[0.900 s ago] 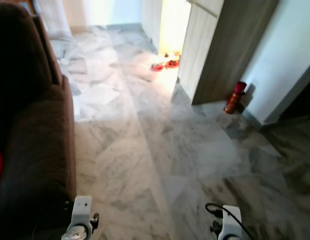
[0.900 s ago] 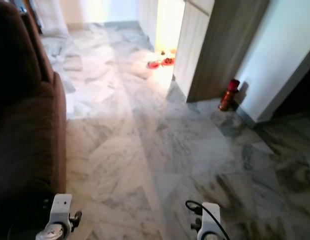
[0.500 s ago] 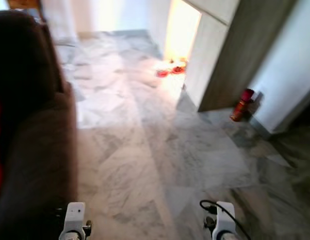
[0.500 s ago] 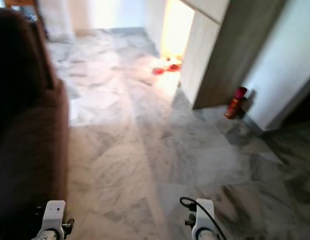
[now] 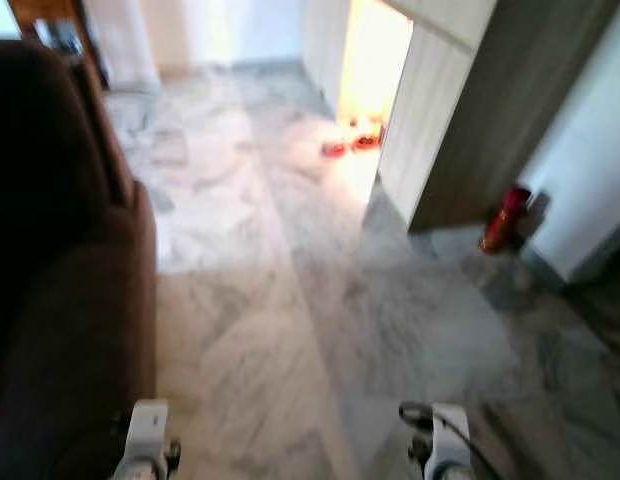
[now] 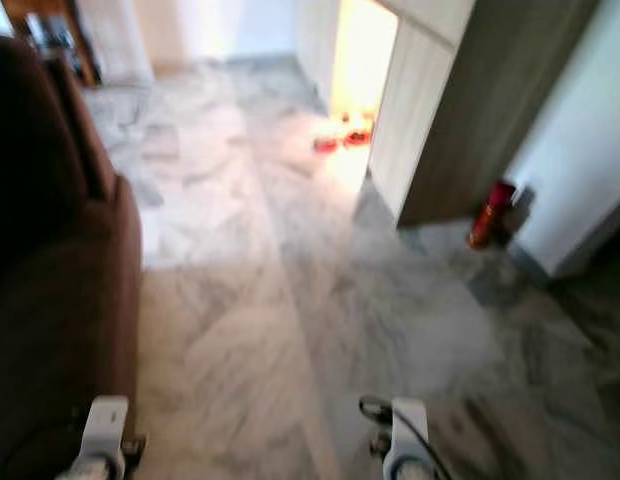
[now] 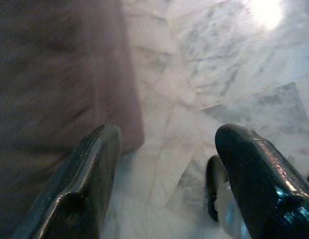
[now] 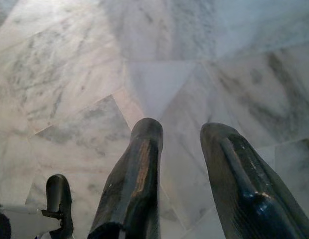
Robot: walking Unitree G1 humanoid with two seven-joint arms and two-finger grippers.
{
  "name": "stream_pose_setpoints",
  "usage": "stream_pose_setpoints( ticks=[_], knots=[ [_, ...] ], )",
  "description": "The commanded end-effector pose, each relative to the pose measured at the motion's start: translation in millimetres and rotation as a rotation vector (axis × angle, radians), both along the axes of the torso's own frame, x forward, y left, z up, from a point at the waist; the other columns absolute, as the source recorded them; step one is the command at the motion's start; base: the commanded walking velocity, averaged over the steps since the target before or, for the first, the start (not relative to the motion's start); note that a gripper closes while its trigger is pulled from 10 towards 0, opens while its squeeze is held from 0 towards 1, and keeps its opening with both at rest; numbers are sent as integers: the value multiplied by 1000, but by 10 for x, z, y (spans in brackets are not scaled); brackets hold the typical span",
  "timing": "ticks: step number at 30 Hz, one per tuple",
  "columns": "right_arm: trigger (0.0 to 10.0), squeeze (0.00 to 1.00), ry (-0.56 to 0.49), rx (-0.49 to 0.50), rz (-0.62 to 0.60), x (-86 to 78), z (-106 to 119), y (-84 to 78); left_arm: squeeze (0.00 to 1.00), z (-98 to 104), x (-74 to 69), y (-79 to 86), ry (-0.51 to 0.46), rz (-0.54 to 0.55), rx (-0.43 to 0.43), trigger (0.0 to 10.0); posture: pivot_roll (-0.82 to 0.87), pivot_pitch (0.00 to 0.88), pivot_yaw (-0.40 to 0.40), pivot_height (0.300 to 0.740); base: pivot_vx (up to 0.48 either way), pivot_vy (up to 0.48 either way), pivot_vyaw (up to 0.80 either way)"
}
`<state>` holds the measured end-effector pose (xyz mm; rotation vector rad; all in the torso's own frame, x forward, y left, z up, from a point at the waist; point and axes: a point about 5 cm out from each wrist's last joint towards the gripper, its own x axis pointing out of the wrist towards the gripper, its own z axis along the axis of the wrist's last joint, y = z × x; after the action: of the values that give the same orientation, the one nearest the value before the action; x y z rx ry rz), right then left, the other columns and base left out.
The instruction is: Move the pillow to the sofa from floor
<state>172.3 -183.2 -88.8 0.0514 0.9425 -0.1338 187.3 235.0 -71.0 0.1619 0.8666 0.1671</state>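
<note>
Left gripper point(image 7: 167, 149): two black fingers spread wide, nothing between them, hanging low over the grey-veined white marble floor point(image 5: 320, 300) right at the edge of the dark brown fabric sofa point(image 5: 60, 290). In the left wrist view one finger lines up with the sofa's brown side, the other with bare tile; a black fingertip of the right gripper shows above the floor by that second finger.

Right gripper point(image 8: 182, 144): fingers parted by a narrower gap, also empty, over open marble well away from the sofa. A black fingertip of the left gripper shows above the floor, low in the right wrist view.

Both white wrists sit at the near edge of the head views, left one point(image 5: 148, 440) beside the sofa arm, right one point(image 5: 445, 445) with a black cable looping off it.

Pillow: cannot locate it; floor area in sight carries no cushion I can make out, and the sofa seat is mostly dark.

Further out: a wood-panel cabinet point(image 5: 460, 110) stands at the far right of the floor, a red cylinder point(image 5: 503, 218) upright on the floor just beside its far corner against the white wall. Small red items point(image 5: 348, 145) lie on the floor in the bright doorway. Head views are slightly blurred.
</note>
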Motion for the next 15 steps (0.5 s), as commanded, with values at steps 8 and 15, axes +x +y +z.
stream_pose_setpoints(
  ticks=[8, 15],
  knots=[
    [10000, 0, 28, -25, -12, -64, -19, -97, 0, -31, 41, -200, 25, -77, -64, 10000, 45, 0, -45, 740, 212, 0, -675],
    [10000, 0, 30, -25, -13, -63, -19, -96, 0, -32, 31, -180, 20, -56, -50, 10000, 45, 0, -47, 740, 0, 0, -651]
  ],
)
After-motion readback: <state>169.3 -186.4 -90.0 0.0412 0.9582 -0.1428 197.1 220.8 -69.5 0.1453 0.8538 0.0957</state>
